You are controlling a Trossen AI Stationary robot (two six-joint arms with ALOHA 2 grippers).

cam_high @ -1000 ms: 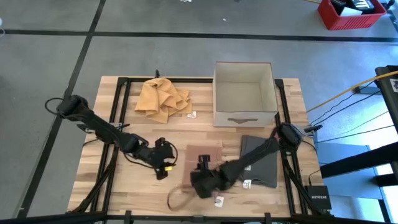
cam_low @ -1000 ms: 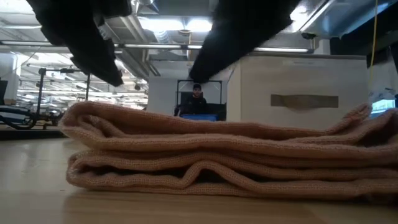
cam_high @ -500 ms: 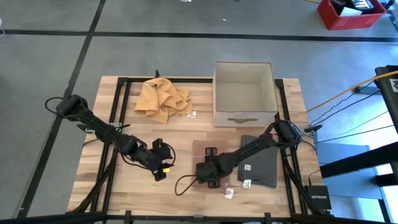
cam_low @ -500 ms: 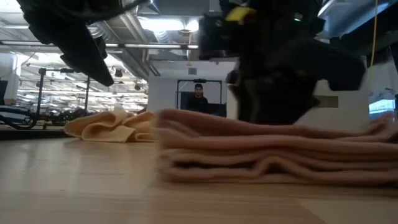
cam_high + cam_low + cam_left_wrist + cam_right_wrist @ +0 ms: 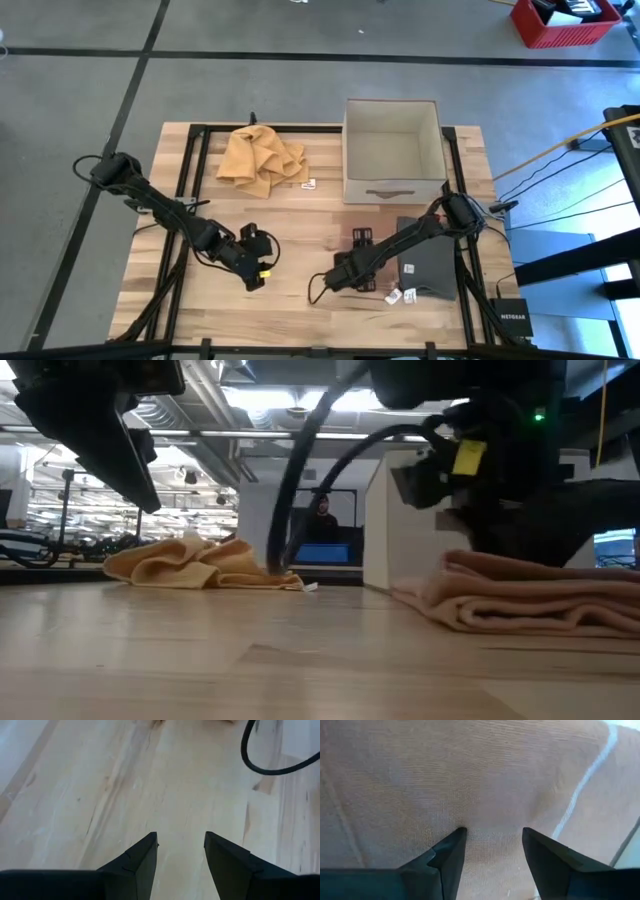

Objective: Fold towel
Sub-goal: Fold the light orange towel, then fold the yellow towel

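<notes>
Mostly hidden beneath the right gripper [image 5: 357, 268], whose fingers press apart on it, lies the folded towel [image 5: 520, 598]; left gripper [image 5: 258, 270] gapes empty.

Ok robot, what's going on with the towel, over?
Right gripper open, pressed on folded brown towel. Left gripper open over bare table. Orange towel still crumpled. Box beside it, not blocking.
</notes>
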